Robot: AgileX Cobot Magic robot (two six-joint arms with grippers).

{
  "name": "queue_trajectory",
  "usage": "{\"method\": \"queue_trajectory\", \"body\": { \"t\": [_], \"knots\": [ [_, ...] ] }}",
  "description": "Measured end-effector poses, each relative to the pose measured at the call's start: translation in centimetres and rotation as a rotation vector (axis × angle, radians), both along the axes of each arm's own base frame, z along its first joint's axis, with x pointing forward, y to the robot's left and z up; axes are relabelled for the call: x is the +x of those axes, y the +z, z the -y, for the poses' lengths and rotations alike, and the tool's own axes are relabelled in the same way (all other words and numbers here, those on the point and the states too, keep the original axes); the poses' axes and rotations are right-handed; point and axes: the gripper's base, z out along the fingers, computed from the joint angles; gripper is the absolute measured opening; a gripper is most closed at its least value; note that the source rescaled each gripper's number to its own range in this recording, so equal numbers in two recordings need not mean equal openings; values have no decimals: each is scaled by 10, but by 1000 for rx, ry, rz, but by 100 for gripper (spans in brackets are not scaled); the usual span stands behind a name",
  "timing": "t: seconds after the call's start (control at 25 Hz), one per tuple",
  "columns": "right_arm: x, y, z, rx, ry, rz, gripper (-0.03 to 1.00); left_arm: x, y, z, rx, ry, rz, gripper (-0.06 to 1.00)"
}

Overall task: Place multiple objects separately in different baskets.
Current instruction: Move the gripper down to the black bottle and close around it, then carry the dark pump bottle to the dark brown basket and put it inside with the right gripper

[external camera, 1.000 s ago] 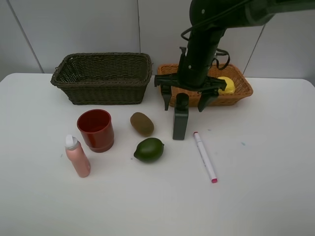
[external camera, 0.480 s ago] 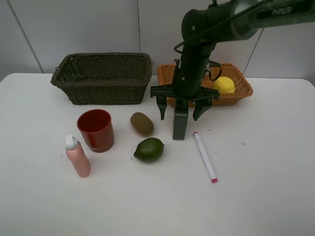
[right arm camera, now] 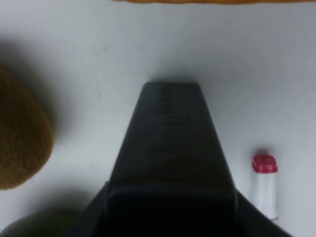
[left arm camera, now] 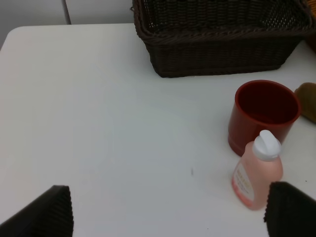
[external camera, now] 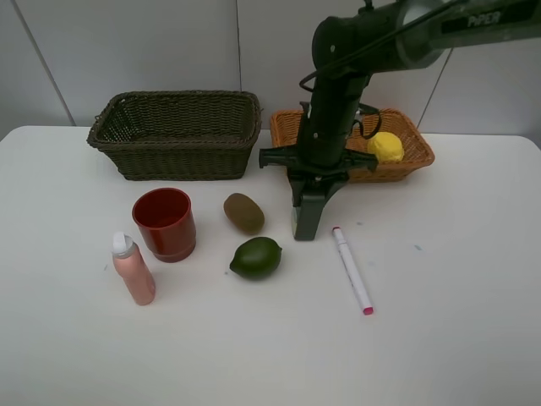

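High view: mounted above front of surface (external camera: 456, 355), looks down and toward back wall (external camera: 127, 51); wide, takes in whole layout.
Left wrist view: sits low and well back, looks slantwise across surface at dark basket (left arm camera: 222, 54), red cup (left arm camera: 264, 116), pink spray bottle (left arm camera: 256, 175); all three shared with high view.
Right wrist view: very near, points straight down along dark grey bottle (right arm camera: 170, 148); catches kiwi (right arm camera: 22, 136) and marker (right arm camera: 265, 190) at edges, both shared with high view.

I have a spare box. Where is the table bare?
Bare: right of the white marker, in front of the orange-tan wicker basket; also left of the red cup and pink spray bottle. Crowded: the middle, where the right gripper grips the dark grey bottle.
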Motion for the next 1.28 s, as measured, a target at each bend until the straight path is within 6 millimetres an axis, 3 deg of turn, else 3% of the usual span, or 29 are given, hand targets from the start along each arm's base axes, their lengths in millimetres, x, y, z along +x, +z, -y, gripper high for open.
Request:
{"method": "queue_trajectory", "body": {
  "t": [0.64, 0.76, 1.12, 1.28],
  "knots": [
    [-1, 6, 2, -23, 9, -6, 30, 0, 0, 0, 0, 0, 0, 100],
    [-2, 25, 3, -36, 11, -12, 30, 0, 0, 0, 0, 0, 0, 100],
    [12, 129, -1, 85, 14, 278, 30, 0, 0, 0, 0, 0, 0, 100],
    [14, 160, -8, 139, 22, 372, 30, 0, 0, 0, 0, 0, 0, 100]
  ]
}}
